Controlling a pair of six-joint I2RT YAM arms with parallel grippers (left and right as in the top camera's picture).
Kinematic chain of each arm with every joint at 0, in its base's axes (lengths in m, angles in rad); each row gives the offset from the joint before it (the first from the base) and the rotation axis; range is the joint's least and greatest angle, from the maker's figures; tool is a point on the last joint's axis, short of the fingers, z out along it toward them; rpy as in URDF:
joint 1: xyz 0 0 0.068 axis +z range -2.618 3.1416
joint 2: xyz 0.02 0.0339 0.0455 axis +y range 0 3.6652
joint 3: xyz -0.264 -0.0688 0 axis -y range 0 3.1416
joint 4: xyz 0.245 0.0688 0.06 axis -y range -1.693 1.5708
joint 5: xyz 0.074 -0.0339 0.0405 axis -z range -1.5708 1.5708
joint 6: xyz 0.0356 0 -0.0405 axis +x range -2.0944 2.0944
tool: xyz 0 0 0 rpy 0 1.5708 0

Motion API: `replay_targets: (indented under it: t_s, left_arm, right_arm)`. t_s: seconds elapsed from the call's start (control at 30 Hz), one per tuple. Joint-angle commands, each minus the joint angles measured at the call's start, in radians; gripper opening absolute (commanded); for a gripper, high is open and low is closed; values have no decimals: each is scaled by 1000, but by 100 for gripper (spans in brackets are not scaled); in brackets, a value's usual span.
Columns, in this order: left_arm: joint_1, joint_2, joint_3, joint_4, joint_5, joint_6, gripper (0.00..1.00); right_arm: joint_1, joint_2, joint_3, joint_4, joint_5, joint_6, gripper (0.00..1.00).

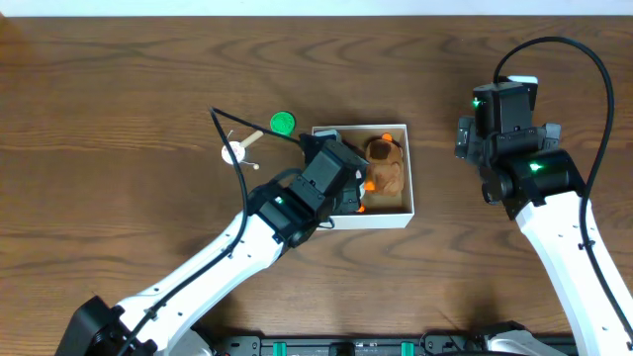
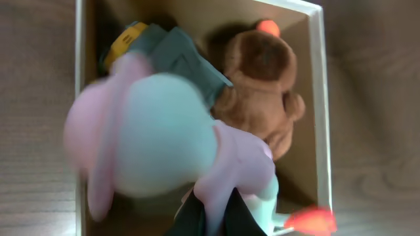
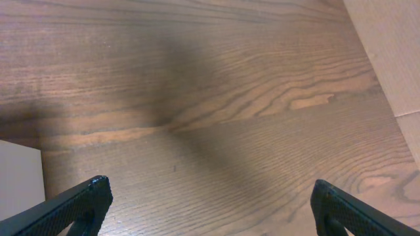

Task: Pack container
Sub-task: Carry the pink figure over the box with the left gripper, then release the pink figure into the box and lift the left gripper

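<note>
The container [image 1: 372, 220], a white box with a brown inside, lies at mid-table; it fills the left wrist view [image 2: 320, 98]. A brown plush toy [image 1: 386, 163] lies in its right half [image 2: 262, 85], with a grey-blue and yellow toy [image 2: 170, 52] beside it. My left gripper [image 1: 341, 183] is over the box's left half, shut [image 2: 213, 219] on a pink and mint plush toy [image 2: 164, 137] that hangs inside the box. My right gripper [image 1: 465, 138] is open and empty [image 3: 210, 196] above bare table, right of the box.
A green round lid [image 1: 283, 123] and a small white piece with a stick [image 1: 235, 151] lie left of the box. Orange bits [image 2: 312, 219] show at the box's edges. A beige surface [image 3: 387, 46] borders the right wrist view.
</note>
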Motion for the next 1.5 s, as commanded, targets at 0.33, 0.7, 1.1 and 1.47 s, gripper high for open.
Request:
replay_targets:
  t_s: [0.33, 0.7, 1.1, 1.47]
  left_arm:
    - [-71, 55, -1, -2, -42, -117, 6]
    - [-131, 55, -1, -99, -198, -169, 8]
    - [-131, 47, -1, -53, -198, -167, 57]
    - [-124, -98, 4, -11, -330, 89, 57]
  right_arm:
    - [-7, -10, 6, -2, 18, 13, 99]
    - [-7, -10, 6, -2, 17, 13, 99]
    - [-7, -10, 6, -2, 17, 13, 99]
    - [-7, -10, 6, -2, 17, 13, 99]
